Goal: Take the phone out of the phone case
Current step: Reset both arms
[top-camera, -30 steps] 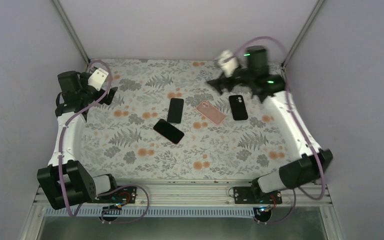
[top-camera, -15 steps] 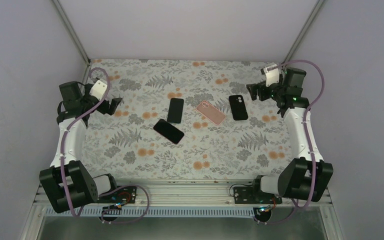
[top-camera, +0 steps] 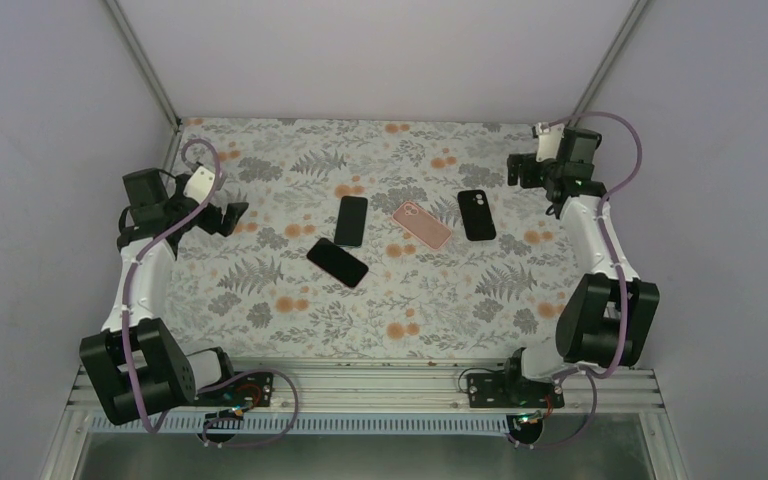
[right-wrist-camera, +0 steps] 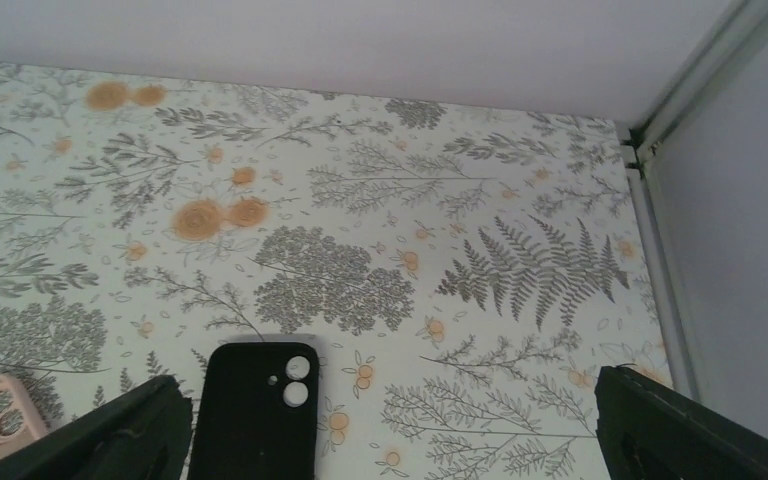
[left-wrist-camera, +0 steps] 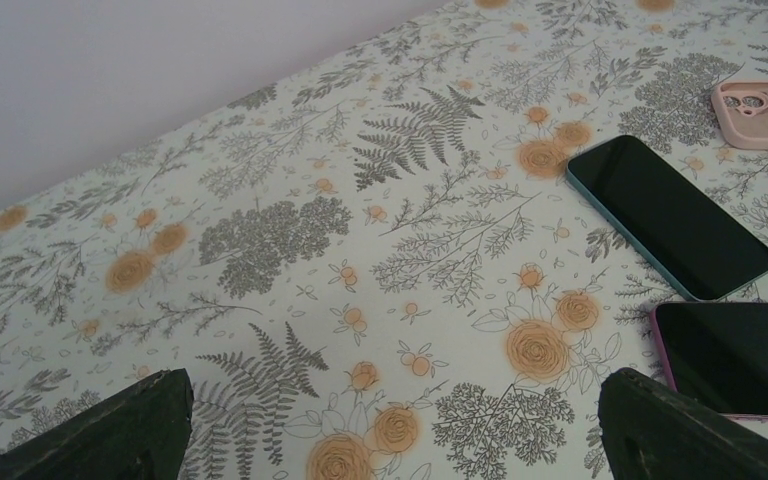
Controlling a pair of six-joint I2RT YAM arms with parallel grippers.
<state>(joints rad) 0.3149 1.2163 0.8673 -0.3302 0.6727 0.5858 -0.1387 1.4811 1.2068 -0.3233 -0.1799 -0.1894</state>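
Flowery bench [top-camera: 260, 300] with purple walls around it, and both hands are wide open and hold nothing.

I think the black case [top-camera: 477, 214] has no phone in it, because the table shows through the little camera holes in its back. I cannot be sure. It lies flat and back up, just in front of the right hand [top-camera: 518, 172], with its long side pointing away from that hand. The left hand [top-camera: 224, 214] is well apart from it, so the right arm is nearer. Past the black case lie the pink case [top-camera: 422, 225], the green-edged phone [top-camera: 351, 220] and the pink-edged phone [top-camera: 338, 262]. The right wrist view shows the camera holes up close. Only the left wrist view shows the coloured edges of the two phones. Only the top view shows all four things whole.
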